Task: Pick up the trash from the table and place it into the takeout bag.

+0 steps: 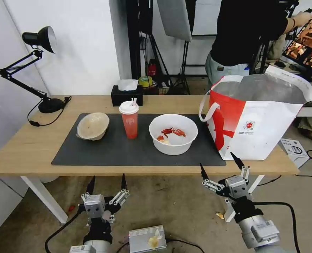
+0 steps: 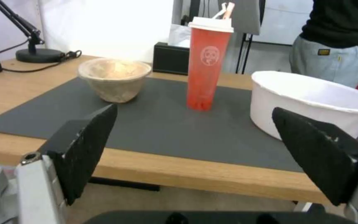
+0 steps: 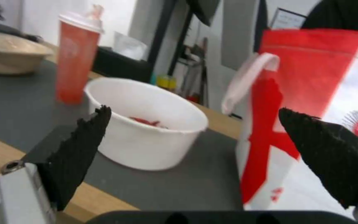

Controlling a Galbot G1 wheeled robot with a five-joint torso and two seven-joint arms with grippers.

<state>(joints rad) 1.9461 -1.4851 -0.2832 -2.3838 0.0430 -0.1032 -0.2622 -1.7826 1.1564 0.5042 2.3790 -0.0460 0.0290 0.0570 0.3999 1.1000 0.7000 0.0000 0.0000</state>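
Three pieces of trash stand on the table's (image 1: pixel 25 147) dark mat: a beige bowl (image 1: pixel 92 125) (image 2: pixel 115 79) (image 3: pixel 9 56) on the left, a tall red cup (image 1: pixel 129 119) (image 2: pixel 207 62) (image 3: pixel 76 59) with white lid and straw in the middle, and a white bowl (image 1: pixel 173 134) (image 2: pixel 315 99) (image 3: pixel 146 121) holding red crayfish scraps. The takeout bag (image 1: pixel 261 116) (image 3: pixel 315 102) stands open at the table's right end. My left gripper (image 1: pixel 106 183) (image 2: pixel 193 124) is raised open in front of the table's front edge, facing the cup. Open too, my right gripper (image 1: pixel 221 165) (image 3: pixel 195 130) is at the front edge between white bowl and bag.
A black tissue box (image 1: pixel 127 95) stands behind the cup. A black desk lamp (image 1: pixel 39 63) with its cable stands at the far left corner. A person stands behind the bag. A small grey box (image 1: pixel 147 239) lies on the floor near the base.
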